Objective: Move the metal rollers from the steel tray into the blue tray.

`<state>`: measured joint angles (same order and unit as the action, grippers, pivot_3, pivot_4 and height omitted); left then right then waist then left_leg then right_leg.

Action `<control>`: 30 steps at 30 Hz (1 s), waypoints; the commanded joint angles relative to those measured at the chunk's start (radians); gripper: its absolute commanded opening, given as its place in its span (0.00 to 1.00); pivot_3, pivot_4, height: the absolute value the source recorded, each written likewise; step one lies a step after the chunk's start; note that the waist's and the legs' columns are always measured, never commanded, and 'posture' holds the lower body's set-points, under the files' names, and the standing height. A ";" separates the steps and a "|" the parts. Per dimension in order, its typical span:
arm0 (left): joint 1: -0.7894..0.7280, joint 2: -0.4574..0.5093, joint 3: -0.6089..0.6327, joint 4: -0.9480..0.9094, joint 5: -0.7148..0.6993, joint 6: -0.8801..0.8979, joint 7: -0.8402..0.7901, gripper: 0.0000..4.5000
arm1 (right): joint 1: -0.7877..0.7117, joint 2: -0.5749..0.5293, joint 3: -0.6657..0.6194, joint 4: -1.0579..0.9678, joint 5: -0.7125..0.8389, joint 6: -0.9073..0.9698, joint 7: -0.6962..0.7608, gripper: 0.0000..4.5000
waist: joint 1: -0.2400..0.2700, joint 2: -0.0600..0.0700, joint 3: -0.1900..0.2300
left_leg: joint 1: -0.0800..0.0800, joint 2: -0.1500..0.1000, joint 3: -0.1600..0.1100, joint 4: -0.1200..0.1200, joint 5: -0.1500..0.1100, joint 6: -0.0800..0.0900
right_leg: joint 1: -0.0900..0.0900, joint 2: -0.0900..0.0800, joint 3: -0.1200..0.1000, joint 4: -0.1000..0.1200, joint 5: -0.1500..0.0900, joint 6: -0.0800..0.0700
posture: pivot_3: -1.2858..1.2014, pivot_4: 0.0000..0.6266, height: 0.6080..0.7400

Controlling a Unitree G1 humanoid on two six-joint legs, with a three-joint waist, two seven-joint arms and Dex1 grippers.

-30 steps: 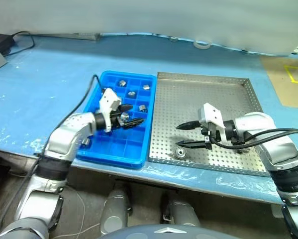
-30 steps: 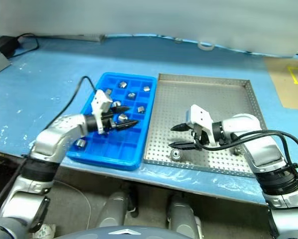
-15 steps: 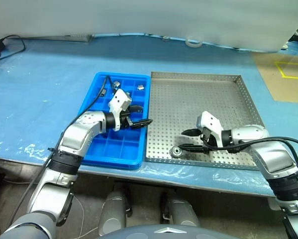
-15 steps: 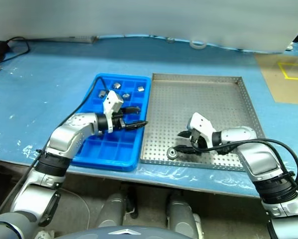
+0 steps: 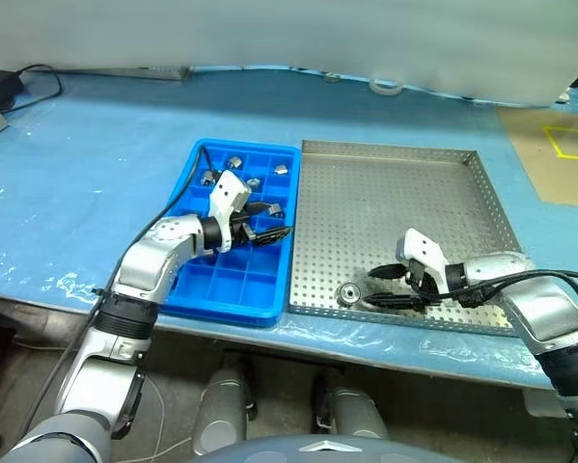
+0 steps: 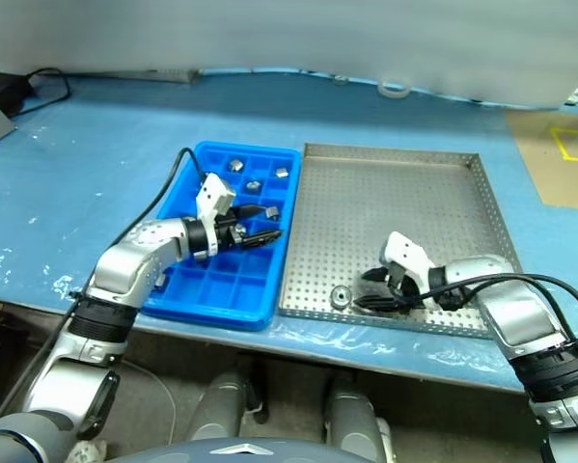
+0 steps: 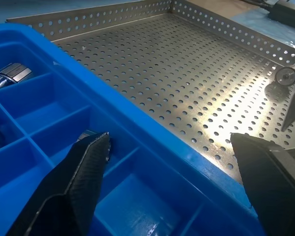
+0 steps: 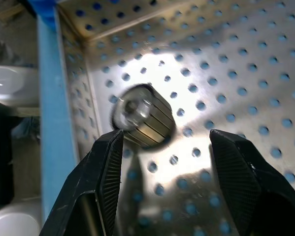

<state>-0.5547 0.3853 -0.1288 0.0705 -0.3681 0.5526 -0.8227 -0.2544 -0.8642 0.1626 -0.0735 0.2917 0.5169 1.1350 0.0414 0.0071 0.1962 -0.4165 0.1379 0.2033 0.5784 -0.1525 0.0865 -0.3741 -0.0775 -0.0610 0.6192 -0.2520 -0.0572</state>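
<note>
The steel tray (image 5: 404, 193) holds one metal roller (image 5: 347, 293) near its front left corner. My right gripper (image 5: 369, 289) is low over the tray floor just right of that roller, open; in the right wrist view the roller (image 8: 142, 116) lies just past the fingertips (image 8: 105, 177), not gripped. Left of the steel tray sits the blue tray (image 5: 231, 289), with several rollers (image 5: 235, 162) in its far compartments. My left gripper (image 5: 277, 220) hovers open and empty over the blue tray's right side, and its wrist view looks over the blue rim (image 7: 152, 147).
A roll of tape (image 5: 388, 85) lies at the table's far edge and a black cable (image 5: 28, 77) at the far left. Brown board with yellow tape (image 5: 559, 145) is to the right. The table's front edge runs just below both trays.
My right gripper has sunk toward the steel tray's floor and shifted right, its tips now level with the roller. The left gripper has moved slightly right. The camera view has shifted.
</note>
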 commanded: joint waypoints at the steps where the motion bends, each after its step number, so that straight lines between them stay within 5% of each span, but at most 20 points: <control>1: -0.009 -0.010 0.011 -0.026 0.006 -0.021 0.010 0.93 | -0.025 0.022 -0.004 0.115 -0.039 -0.148 0.028 0.64 | -0.001 0.000 0.000 | 0.000 0.000 0.000 0.000 0.000 0.000 | 0.000 0.000 0.000 0.000 0.000 0.000 | 0.45 0.24 1.00; 8: -0.001 -0.012 0.018 -0.022 0.005 -0.027 0.006 0.93 | -0.021 0.087 0.035 0.358 -0.123 -0.398 0.058 0.64 | -0.004 -0.001 -0.001 | 0.008 0.000 0.000 0.000 0.000 0.001 | 0.008 0.000 0.000 -0.001 0.000 0.000 | 0.45 0.24 1.00; 30: 0.012 -0.012 0.013 0.030 0.028 -0.065 -0.009 0.93 | -0.050 0.127 -0.027 0.459 -0.087 -0.645 0.202 0.64 | -0.006 -0.002 -0.001 | 0.009 0.000 0.000 -0.003 -0.004 0.004 | 0.012 0.000 -0.001 -0.010 0.000 0.000 | 0.46 0.24 1.00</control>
<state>-0.5440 0.3711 -0.1270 0.1104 -0.3446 0.5091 -0.8252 -0.3076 -0.7414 0.1353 0.3684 0.2050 -0.1027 1.3063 0.0353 0.0053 0.1948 -0.4077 0.1380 0.2035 0.5753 -0.1562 0.0905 -0.3624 -0.0773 -0.0615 0.6093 -0.2520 -0.0573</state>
